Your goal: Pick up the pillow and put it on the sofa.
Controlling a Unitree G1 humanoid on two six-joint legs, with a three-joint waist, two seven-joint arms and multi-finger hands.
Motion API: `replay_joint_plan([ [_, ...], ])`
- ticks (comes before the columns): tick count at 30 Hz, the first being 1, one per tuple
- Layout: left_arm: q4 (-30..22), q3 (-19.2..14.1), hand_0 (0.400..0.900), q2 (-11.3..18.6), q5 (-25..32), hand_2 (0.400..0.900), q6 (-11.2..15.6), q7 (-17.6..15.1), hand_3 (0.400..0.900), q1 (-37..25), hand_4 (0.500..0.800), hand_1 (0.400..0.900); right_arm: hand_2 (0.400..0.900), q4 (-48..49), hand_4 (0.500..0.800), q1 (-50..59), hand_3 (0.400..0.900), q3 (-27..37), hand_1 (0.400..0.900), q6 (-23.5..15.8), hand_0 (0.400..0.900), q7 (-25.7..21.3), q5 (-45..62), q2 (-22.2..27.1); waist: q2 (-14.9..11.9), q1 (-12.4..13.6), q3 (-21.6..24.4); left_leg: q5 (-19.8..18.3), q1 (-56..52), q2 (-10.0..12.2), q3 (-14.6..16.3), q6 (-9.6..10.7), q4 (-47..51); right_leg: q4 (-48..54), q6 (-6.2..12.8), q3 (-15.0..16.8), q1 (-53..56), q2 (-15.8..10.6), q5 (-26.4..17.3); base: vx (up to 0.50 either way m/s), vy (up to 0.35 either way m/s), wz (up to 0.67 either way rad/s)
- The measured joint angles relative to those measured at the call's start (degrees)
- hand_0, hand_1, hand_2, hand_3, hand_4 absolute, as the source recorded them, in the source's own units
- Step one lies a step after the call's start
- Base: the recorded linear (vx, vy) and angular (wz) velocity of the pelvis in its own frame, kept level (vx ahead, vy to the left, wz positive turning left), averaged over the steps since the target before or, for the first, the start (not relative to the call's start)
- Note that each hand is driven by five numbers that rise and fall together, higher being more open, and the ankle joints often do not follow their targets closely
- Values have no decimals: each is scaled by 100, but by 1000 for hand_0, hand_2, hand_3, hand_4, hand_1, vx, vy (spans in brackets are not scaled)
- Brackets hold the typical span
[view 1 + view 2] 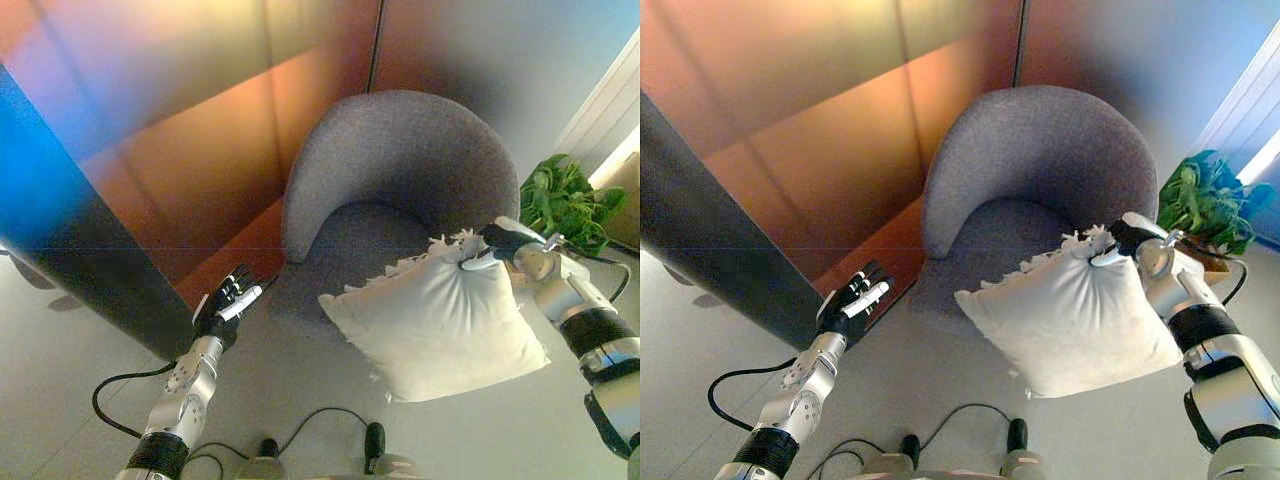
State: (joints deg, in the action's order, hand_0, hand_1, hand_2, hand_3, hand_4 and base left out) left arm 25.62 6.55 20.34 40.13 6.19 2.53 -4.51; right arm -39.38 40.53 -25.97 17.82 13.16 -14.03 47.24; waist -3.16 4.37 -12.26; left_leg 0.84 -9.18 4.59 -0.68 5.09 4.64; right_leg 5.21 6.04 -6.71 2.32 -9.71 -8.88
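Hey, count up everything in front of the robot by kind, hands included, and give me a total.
Pillow: 1
Sofa chair: 1
Potted plant: 1
Robot hand: 2, left free, right gripping the pillow
Total: 5

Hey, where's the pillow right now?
The white pillow hangs right of centre, pinched at its top corner by the right hand, just in front of the grey sofa chair.

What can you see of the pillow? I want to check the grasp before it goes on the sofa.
The pillow is white, soft-looking cloth, roughly square, with a frilled edge along its top. It hangs tilted in the air before the grey sofa's seat. The right hand pinches its upper right corner, fingers curled into the bunched cloth. The left hand stays clear.
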Motion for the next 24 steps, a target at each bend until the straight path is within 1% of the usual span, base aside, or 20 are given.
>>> replay_joint_plan([
  [4,96,29,900,3,5,900,0,54,900,54,800,900,400,-463,500,322,400,-105,400,-62,400,15,91,91,1,88,49,0,4,0,-56,1,0,1,1,-46,25,-2,17,66,8,5],
  [7,96,72,900,2,7,900,0,63,900,193,800,900,400,-618,500,419,400,-130,400,-94,400,60,82,96,1,93,136,0,30,0,-79,3,0,2,1,-110,30,1,33,86,-5,10],
  [9,94,87,900,0,8,900,0,106,900,239,800,900,400,-809,500,516,400,-260,400,-102,400,138,83,96,2,104,172,3,40,0,-114,7,0,2,-4,-146,46,3,35,95,-7,14],
  [11,93,99,900,2,8,900,-1,140,900,247,800,900,400,-966,500,548,400,-301,400,-107,400,164,80,95,5,160,178,3,36,1,-139,7,0,3,-12,-163,58,2,33,83,-18,19],
  [14,83,192,900,22,18,900,-3,210,900,254,800,900,400,-1596,500,594,400,-301,400,-121,400,159,80,95,7,382,204,14,73,3,-239,19,0,3,-17,-227,70,1,42,-12,-29,20],
  [15,82,230,900,47,21,900,-3,211,900,263,800,900,400,-1719,500,620,400,-301,400,-106,400,145,80,95,6,395,205,20,95,4,-266,25,-1,3,-18,-270,70,-3,47,-151,-58,17],
  [16,82,301,900,106,23,900,-3,214,900,265,800,900,400,-1766,500,637,400,-302,400,-82,400,101,81,94,5,413,205,39,154,3,-337,33,-1,3,-19,-327,57,-6,49,-184,-58,12],
  [18,80,423,900,205,24,900,-2,232,900,245,800,900,400,-1900,500,756,400,-327,400,-78,400,-32,85,83,0,456,213,76,304,7,-384,53,-6,3,4,-366,-84,-9,65,-303,-61,8],
  [19,78,473,900,236,27,900,-1,257,900,230,800,900,400,-1967,500,835,400,-371,400,-40,400,-142,92,79,1,497,210,136,461,-7,-406,65,-7,-1,-33,-404,-194,1,16,-322,-61,5],
  [20,77,497,900,242,29,900,2,257,900,196,800,900,400,-2053,500,943,400,-496,400,-9,400,-284,97,81,-7,516,201,160,542,5,-434,66,-13,0,-17,-413,-290,-1,15,-261,-50,4],
  [22,61,575,900,246,33,900,2,256,900,115,800,900,400,-2135,500,1112,400,-634,400,144,400,-545,184,77,-6,563,177,240,805,-4,-509,95,-10,-2,-60,-489,-493,13,-52,-184,-36,2],
  [24,49,586,900,245,34,900,3,251,900,46,800,900,400,-2158,500,1314,400,-762,400,215,400,-715,276,55,8,621,42,270,892,11,-527,113,-13,-10,-83,-500,-575,27,-79,-136,-33,-1],
])
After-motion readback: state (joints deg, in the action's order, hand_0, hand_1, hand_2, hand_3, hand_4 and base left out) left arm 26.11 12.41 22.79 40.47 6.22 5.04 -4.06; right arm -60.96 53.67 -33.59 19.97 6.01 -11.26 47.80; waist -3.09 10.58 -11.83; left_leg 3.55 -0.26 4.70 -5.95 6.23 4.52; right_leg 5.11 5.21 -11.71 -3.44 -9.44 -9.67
